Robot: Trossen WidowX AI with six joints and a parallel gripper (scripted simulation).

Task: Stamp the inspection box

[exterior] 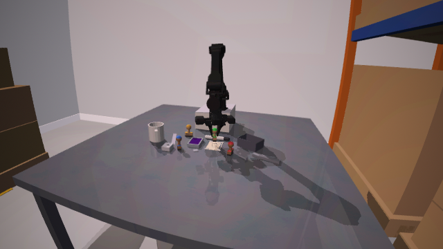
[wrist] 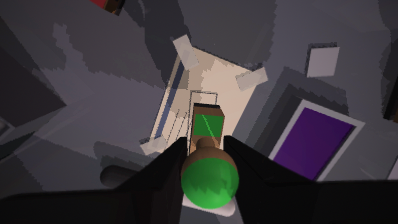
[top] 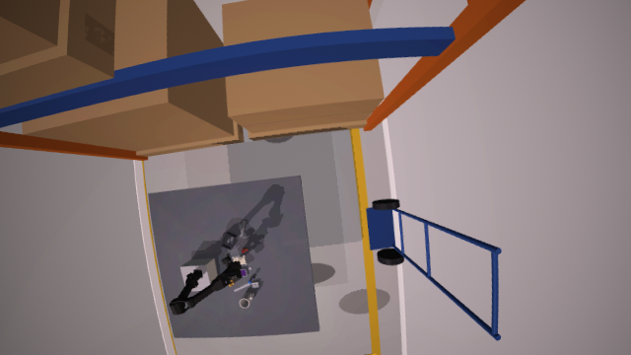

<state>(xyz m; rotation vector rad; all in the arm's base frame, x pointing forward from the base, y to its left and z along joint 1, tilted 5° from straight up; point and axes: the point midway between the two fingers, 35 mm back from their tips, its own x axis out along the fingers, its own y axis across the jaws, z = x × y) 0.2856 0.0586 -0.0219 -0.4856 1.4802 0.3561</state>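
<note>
Green-knobbed stamp (wrist: 208, 170) clamped in gripper (wrist: 205, 150), jaws nearly closed on its wooden neck. Stamp hangs over card (wrist: 210, 85), purple pad (wrist: 312, 140) just beside card.

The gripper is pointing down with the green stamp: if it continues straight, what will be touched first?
Most likely the card. The gripper holds the green-knobbed stamp above it, apparently over the outlined box, so the stamp's base would land first. The remaining height is unclear.
</note>
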